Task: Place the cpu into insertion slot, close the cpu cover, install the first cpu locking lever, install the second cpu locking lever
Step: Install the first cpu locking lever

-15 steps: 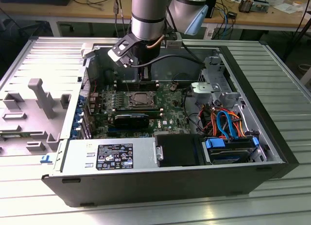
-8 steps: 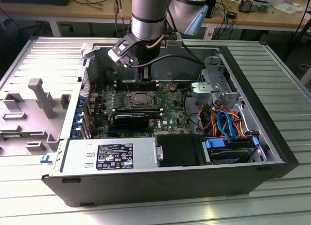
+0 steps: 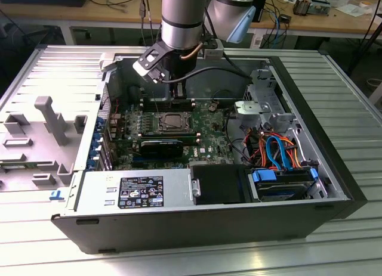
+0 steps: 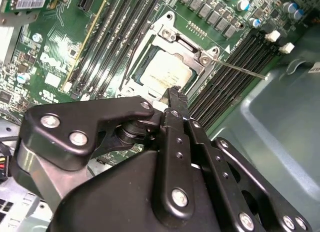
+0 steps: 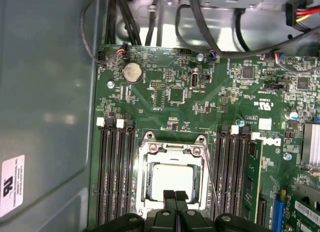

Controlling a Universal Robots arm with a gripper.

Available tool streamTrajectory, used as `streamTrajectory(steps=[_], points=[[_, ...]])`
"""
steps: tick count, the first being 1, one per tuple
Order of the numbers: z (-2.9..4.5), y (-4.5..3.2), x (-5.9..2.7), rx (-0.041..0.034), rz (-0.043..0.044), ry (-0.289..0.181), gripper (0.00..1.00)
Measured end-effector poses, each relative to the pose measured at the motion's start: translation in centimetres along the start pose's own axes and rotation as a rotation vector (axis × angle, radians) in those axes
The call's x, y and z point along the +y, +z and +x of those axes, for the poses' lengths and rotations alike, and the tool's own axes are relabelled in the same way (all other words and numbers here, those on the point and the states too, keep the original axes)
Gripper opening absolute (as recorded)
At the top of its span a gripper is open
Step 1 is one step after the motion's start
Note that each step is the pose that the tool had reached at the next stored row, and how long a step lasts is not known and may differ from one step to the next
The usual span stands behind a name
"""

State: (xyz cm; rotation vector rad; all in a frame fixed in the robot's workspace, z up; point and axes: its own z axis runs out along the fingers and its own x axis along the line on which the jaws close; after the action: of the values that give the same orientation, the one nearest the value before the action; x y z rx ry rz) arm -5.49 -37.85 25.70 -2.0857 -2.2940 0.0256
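The cpu lies flat in the insertion slot, its dull silver top showing in both wrist views. The cpu cover lies down around it as a silvery frame. One thin locking lever sticks out slantwise over the memory slots; it appears as a thin line beside the socket. My gripper hangs just above the socket's edge, shut with nothing between the fingers. In the exterior view the gripper hovers over the socket.
Black memory slots flank the socket on both sides. The open computer case stands on a ribbed metal table, with a power supply in front and drive cables toward the exterior view's right. The case wall is close by.
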Motion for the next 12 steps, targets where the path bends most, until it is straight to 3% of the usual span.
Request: streamTrajectory(steps=[12], points=[[0.0, 0.0, 0.0, -0.0048, 0.0033, -0.181, 0.11]])
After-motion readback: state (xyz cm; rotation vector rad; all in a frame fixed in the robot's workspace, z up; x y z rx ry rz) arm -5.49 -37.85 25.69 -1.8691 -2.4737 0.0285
